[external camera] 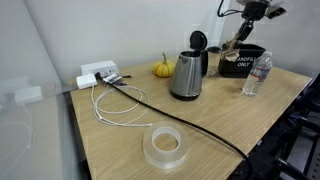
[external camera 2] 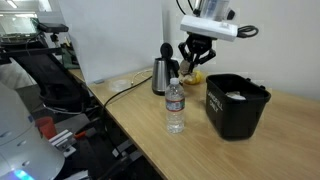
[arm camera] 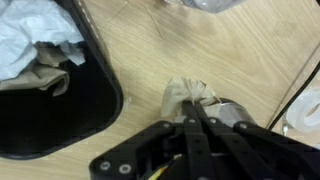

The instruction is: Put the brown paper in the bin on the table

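Nearest, the hand [arm camera: 192, 113] is clamped on the brown paper [arm camera: 185, 93] (grasp looks made). Next, carry it over the bin [arm camera: 106, 96] alongside and release.

You see a plain white wall [external camera: 130, 30] behind. Far back, the bright room holds dark clutter [external camera 2: 35, 45].

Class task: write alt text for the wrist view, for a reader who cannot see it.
The gripper has its fingers shut on the brown paper, a small crumpled scrap over the wood-grain table. Just beside it is the black bin, with crumpled white paper inside.
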Controlling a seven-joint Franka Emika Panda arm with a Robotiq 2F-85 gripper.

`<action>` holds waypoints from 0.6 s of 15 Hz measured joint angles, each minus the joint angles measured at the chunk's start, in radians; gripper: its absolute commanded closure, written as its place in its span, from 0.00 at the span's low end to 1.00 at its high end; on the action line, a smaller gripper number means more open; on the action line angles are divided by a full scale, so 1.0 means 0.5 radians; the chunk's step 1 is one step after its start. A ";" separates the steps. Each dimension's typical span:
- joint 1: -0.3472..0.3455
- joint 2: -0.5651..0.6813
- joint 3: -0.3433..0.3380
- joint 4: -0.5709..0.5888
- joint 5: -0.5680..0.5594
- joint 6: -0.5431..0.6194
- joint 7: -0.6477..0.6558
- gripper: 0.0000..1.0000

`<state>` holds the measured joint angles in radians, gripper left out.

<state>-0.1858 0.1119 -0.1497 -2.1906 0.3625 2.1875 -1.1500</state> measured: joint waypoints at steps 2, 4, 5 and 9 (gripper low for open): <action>0.000 0.122 0.030 0.034 0.036 -0.003 -0.147 1.00; 0.002 0.203 0.072 0.068 0.019 -0.015 -0.216 0.97; 0.002 0.232 0.088 0.081 0.018 -0.031 -0.249 0.91; -0.003 0.291 0.103 0.127 -0.025 -0.118 -0.347 0.55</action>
<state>-0.1872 0.2572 -0.0982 -2.1273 0.3502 2.1283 -1.3232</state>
